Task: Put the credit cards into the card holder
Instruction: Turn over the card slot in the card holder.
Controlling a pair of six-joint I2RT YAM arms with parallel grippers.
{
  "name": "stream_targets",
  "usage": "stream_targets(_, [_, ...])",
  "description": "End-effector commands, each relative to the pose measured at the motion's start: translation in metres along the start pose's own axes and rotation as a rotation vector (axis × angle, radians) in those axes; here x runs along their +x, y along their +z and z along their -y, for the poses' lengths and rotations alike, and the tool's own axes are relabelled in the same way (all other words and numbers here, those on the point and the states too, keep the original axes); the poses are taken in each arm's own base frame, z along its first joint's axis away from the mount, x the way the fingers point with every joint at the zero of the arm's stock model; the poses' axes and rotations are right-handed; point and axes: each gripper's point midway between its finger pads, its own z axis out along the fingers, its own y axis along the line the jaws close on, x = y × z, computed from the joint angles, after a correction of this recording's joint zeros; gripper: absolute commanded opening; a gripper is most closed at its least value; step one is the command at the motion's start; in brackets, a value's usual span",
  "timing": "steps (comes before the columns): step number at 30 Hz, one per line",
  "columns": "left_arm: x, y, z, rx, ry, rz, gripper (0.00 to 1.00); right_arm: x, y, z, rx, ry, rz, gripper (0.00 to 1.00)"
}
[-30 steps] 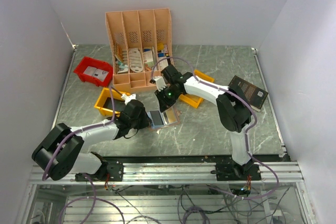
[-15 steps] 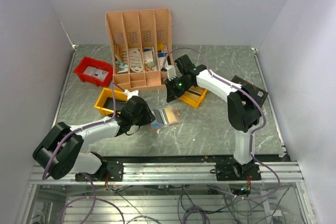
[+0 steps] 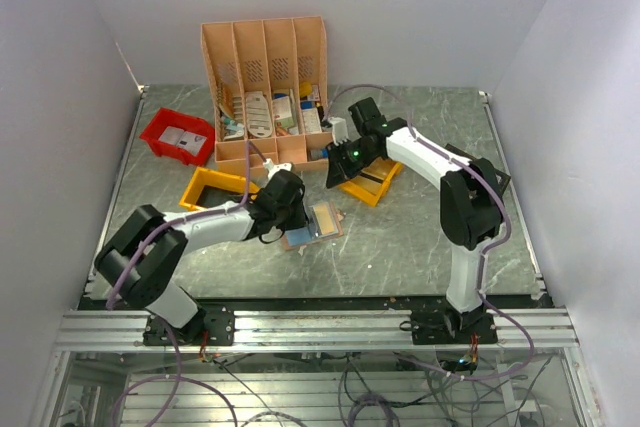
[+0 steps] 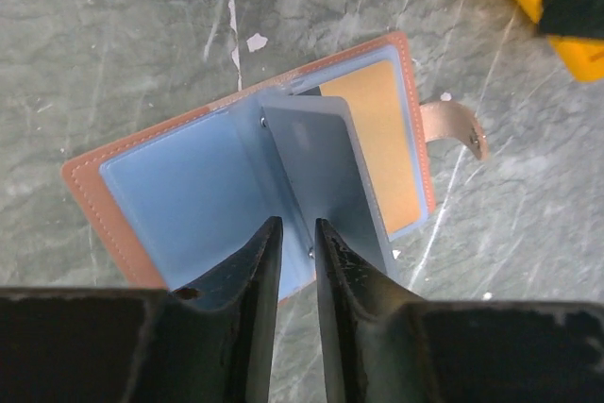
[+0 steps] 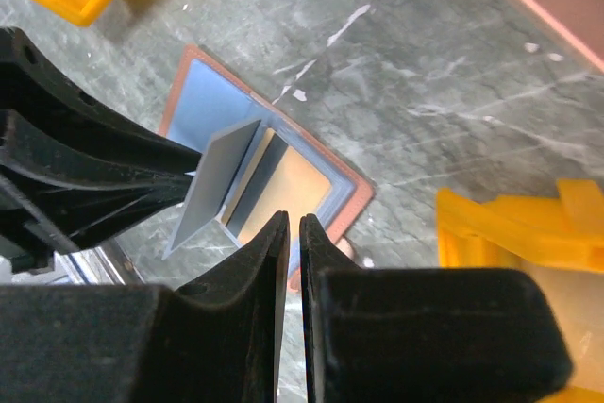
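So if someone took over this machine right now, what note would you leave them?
Left fingers: nearly closed at a raised pocket leaf of the card holder; whether they pinch it is unclear.
Right fingers: shut, nothing seen between them, hovering beside the yellow tray.
Card holder: lies open on the table.
Done: one pale card seems to sit in the flat side beside the raised leaf.
Left: no loose cards show here; find them, slot them in.
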Motion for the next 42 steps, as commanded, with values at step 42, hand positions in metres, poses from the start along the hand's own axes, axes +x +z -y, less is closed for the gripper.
stream_targets(42, [-0.013, -0.017, 0.013, 0.124, 0.034, 0.155, 0.10, 0.052, -0.038, -0.070, -0.453, -0.881, 0.241, 0.03])
